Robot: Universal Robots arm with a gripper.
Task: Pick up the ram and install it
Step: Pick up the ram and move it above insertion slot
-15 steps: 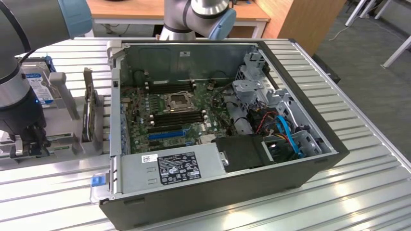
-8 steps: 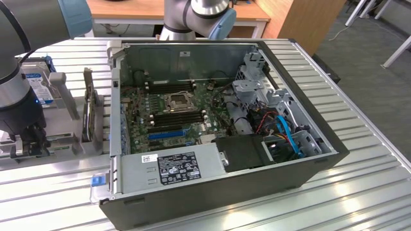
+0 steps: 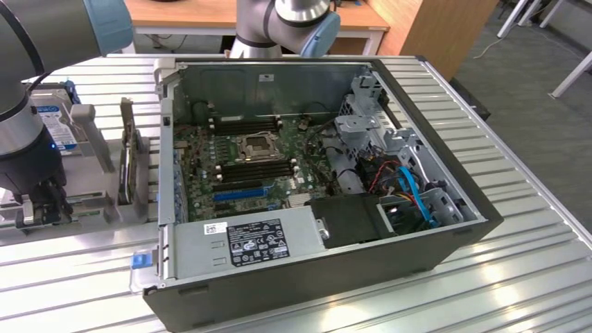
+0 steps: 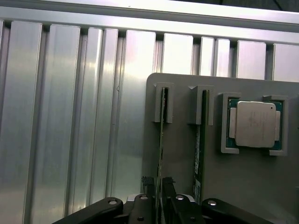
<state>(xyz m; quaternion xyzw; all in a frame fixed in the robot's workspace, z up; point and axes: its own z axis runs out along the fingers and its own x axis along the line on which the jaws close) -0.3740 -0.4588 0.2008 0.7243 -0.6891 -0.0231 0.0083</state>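
Closest to the wrist camera sits the gripper [image 4: 159, 186], its 2 dark fingers [image 4: 147, 185] set on either side of the ram [image 4: 162, 135]. They are close to the board but a thin gap shows, so the jaws are partly open and grip nothing. That ram is a thin green stick standing on its long edge in a slotted grey holder [image 4: 180, 154], with its far end held in 1 of the holder's upright brackets. Just beside it a 2nd stick [image 4: 199, 140] stands the same way in its own bracket. Past that, a square processor chip [image 4: 254, 123] with a silver lid lies flat in a framed recess of the same holder. Beyond the holder runs the ribbed aluminium table [image 4: 70, 116]. Seen from the exterior view, the gripper hangs low at the exterior view's left, well apart from the open computer case [image 3: 306, 298] in the middle of the table. Inside the case a power supply [image 3: 254, 243] with a black label lies nearest. Behind it is the green motherboard [image 3: 205, 180], with long black memory slots [image 3: 251, 168] on both sides of a metal processor socket [image 3: 257, 146]. Blue cables [image 3: 414, 191] curl at the exterior view's right side of the case. A wooden desk [image 3: 213, 14] stands behind the table.
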